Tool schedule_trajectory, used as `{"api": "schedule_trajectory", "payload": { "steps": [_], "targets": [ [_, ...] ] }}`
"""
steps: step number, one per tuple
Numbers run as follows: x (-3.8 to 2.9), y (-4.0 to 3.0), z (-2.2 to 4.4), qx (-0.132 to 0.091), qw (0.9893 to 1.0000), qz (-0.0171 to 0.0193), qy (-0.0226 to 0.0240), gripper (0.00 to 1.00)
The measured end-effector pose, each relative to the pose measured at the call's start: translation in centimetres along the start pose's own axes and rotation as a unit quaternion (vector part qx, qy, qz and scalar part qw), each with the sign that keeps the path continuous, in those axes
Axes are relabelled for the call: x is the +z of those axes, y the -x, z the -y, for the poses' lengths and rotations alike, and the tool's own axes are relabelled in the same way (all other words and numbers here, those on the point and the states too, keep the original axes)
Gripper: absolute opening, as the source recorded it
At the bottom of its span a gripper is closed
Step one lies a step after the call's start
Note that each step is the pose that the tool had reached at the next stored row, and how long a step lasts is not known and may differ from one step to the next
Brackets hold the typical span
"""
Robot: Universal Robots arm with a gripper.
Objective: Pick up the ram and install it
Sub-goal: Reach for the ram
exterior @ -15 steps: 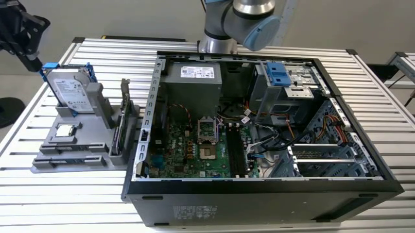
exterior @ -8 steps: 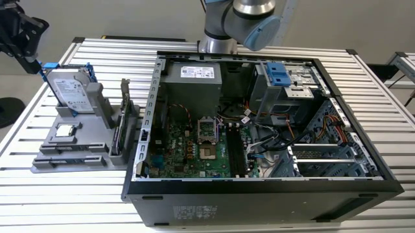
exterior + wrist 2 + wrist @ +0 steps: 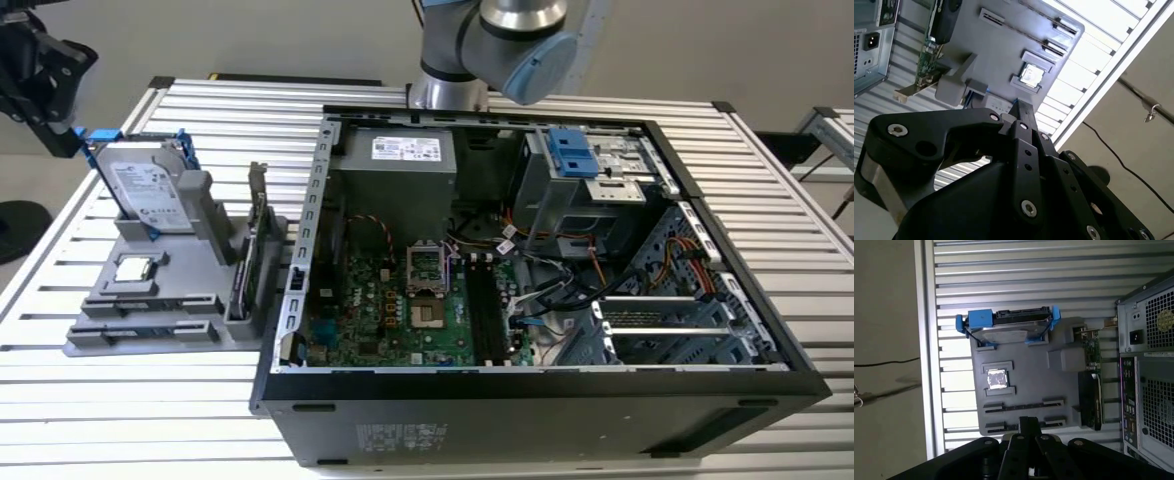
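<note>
Below the wrist, first wrist view: what we take for the thin dark ram (image 3: 1024,404) stands edge-up in the grey fixture tray (image 3: 1054,380) — a descent with jaws unopened could, we judge, knock it askew. Second wrist view: one black gripper (image 3: 1020,106), jaws seemingly pressed together, empty; one square silver processor chip (image 3: 1031,75). Exterior view — one open black computer case (image 3: 534,430), one blue-bracketed silver hard drive (image 3: 134,185).

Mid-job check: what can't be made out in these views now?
Where the ram is: in the exterior view the long slots of the holder are too small and dark to show a stick; in the first wrist view the gripper covers part of the holder's near edge.
Motherboard memory slots, exterior view: dark, cables beside them; filled or not, unclear.
Arm: cut off by the exterior view's top edge.
</note>
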State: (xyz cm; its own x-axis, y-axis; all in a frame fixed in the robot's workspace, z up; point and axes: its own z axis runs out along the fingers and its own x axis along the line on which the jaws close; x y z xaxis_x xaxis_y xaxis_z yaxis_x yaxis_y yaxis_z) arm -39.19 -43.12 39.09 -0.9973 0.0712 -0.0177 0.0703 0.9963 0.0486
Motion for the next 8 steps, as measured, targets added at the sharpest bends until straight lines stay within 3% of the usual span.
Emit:
{"api": "schedule_trajectory", "payload": {
  "steps": [8],
  "targets": [
    [-0.02,0.17,0.68,0.0,1.0,0.0,0.0,0.0]
  ]
}}
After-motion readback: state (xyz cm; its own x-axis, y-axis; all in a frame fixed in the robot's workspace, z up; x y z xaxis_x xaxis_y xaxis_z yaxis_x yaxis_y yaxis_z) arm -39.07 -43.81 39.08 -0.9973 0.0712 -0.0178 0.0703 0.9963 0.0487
